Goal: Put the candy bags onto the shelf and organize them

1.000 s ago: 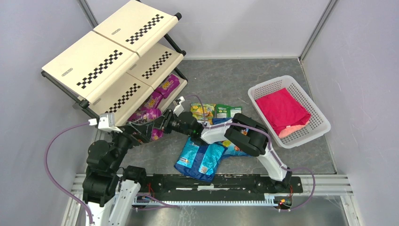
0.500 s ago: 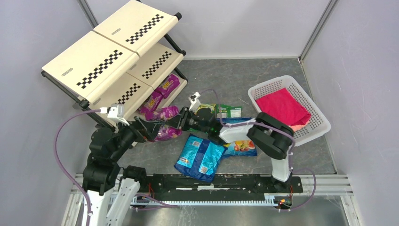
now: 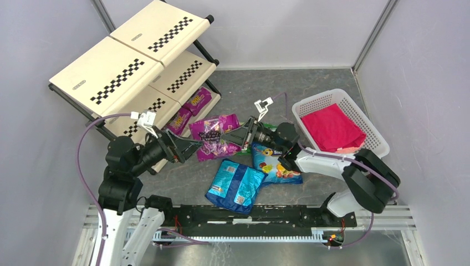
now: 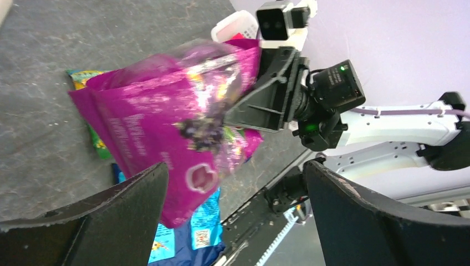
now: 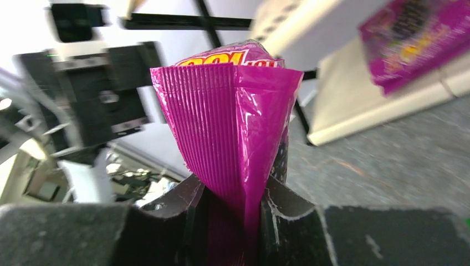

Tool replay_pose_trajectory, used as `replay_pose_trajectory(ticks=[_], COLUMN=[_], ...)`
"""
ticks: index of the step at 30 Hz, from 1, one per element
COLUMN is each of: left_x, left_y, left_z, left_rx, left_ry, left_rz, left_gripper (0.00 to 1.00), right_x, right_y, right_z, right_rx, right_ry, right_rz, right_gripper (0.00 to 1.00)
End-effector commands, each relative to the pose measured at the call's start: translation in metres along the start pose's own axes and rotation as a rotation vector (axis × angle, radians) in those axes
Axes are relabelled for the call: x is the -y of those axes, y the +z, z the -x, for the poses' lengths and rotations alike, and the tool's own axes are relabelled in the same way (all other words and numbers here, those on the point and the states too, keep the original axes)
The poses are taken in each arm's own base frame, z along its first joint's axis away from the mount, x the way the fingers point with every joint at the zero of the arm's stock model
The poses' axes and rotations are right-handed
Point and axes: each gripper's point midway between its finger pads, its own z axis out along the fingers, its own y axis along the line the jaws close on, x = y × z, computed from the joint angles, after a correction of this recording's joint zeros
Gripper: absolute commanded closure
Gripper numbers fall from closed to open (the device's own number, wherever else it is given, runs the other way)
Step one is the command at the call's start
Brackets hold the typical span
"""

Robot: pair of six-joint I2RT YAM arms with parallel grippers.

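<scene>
My right gripper (image 3: 237,136) is shut on the crimped edge of a magenta-purple grape candy bag (image 3: 213,137), holding it up just right of the shelf (image 3: 119,77); the grip shows in the right wrist view (image 5: 235,205) on the bag (image 5: 233,111). My left gripper (image 3: 187,147) is open and empty, facing that bag (image 4: 161,127) from the left, its fingers (image 4: 111,210) spread wide. Two more purple bags (image 3: 198,101) (image 3: 180,119) lie on the shelf's lowest tier. Blue bags (image 3: 235,185) (image 3: 274,163) lie on the floor. Green-yellow bags (image 4: 83,77) are partly hidden behind the held bag.
A white lattice basket (image 3: 371,130) holding a pink-red folded cloth (image 3: 332,127) stands at the right. The black rail (image 3: 255,213) of the arm bases runs along the near edge. Grey walls close in the left, right and back.
My right gripper has moved right, away from the shelf's lowest tier, carrying the magenta bag. My left gripper has moved slightly right and now stands open, apart from the bag.
</scene>
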Motion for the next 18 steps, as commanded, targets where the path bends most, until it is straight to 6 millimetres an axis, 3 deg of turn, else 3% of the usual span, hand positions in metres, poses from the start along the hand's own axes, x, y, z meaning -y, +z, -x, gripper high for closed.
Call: replay_pose_trajectory(ticks=[1,10,15,18], left_x=[0.022,0.032,0.061,0.068], left_y=[-0.003,-0.008,-0.009,-0.012], left_z=[0.011,0.014,0.01,0.009], left_rx=[0.045,0.076,0.039,0.038], left_ry=[-0.059,-0.134,-0.189,-0.198], left_rz=[-0.082,-0.119,-0.318,-0.365], left_gripper=[0.0,0.0,0.0,0.0], right_x=[-0.115,-0.173,-0.196,-0.203], right_y=[-0.023,-0.042,-0.028,-0.018], right_z=[0.044,0.064,0.057,0.054], right_rx=[0.122,0.195,0.183,0.193], right_ry=[-0.066,0.014,0.042,0.054], right_rz=[0.369,0.548,0.604,0.612], right_gripper=[0.76,0.75,0.75,0.75])
